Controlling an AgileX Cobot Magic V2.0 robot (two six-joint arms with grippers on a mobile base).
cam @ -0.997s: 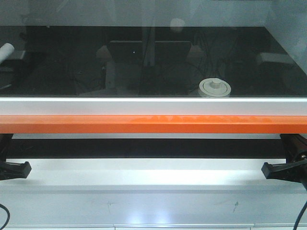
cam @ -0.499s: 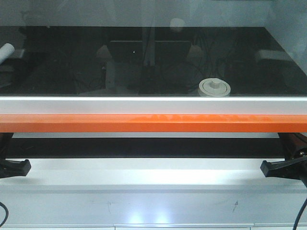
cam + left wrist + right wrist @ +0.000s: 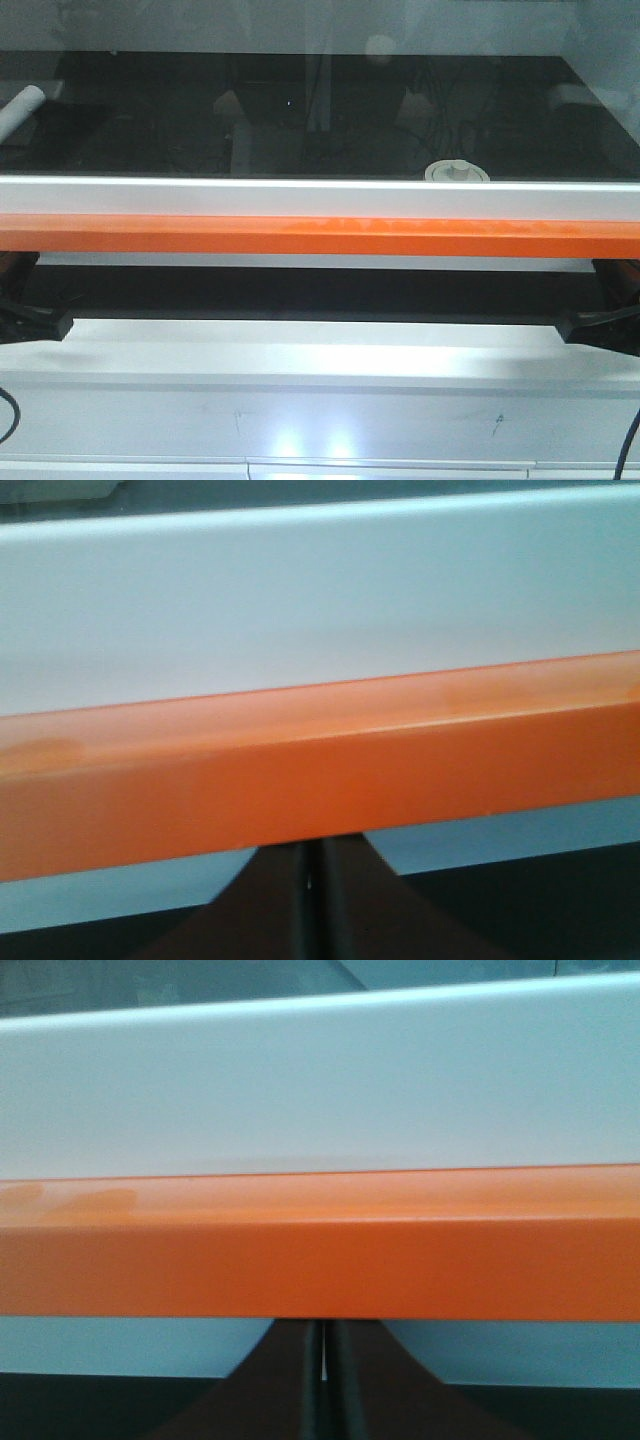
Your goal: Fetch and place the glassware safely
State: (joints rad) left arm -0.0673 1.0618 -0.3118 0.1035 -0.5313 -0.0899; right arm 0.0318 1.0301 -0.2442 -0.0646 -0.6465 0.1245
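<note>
The glassware is a jar of which only the off-white lid with its knob [image 3: 457, 172] shows, behind the dark glass sash, right of centre; the sash frame hides the rest. An orange bar [image 3: 320, 237] runs along the sash's lower edge. My left gripper [image 3: 38, 322] is under the bar's left end and my right gripper [image 3: 598, 322] under its right end. In the left wrist view the left gripper [image 3: 310, 845] is shut, with its tips against the underside of the orange bar [image 3: 320, 780]. In the right wrist view the right gripper [image 3: 323, 1325] is shut in the same way under the bar [image 3: 320, 1250].
A silver sash frame [image 3: 320, 196] sits just above the orange bar. A white ledge [image 3: 320, 360] lies below the opening, with a white cabinet front under it. A white roll [image 3: 22, 105] lies inside at the far left.
The orange bar and sash frame have risen a little, and both grippers have risen with them. The frame now covers the lower part of the jar lid.
</note>
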